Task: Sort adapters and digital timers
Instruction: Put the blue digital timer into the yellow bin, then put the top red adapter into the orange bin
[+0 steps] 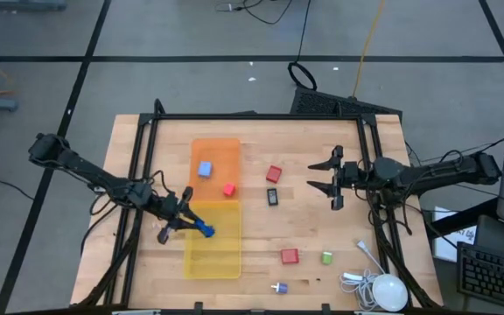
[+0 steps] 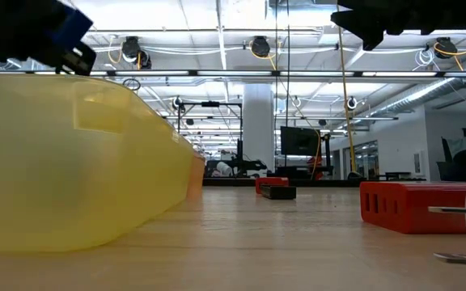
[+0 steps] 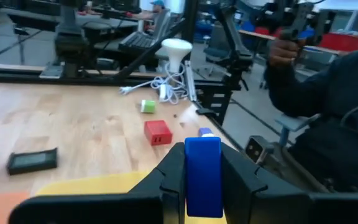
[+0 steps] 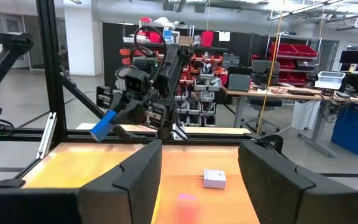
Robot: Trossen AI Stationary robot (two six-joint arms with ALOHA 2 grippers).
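My left gripper (image 1: 185, 222) is shut on a dark blue flat timer (image 1: 204, 229) above the far-left part of the yellow tray (image 1: 213, 254). The timer also shows in the left wrist view (image 3: 202, 177) and the right wrist view (image 4: 104, 124). The orange tray (image 1: 226, 150) holds a light blue adapter (image 1: 205, 169) and a red adapter (image 1: 228, 189). A red adapter (image 1: 274, 174) and a black timer (image 1: 272, 198) lie on the table mid-way. My right gripper (image 1: 319, 176) is open and empty, right of them. My left gripper pinches the blue timer between its two fingers (image 3: 169, 177), one on each long side. The timer's free end (image 3: 202, 144) sticks out past the fingertips. The fingers come from the table's left, slanting down. The timer is lifted clear above the yellow tray (image 3: 92, 183).
A red adapter (image 1: 289, 255), a green adapter (image 1: 326, 257) and a white-purple adapter (image 1: 278, 287) lie near the front edge. A white round device with cable (image 1: 388, 290) lies at the front right. A black frame (image 1: 252, 116) borders the table's far side.
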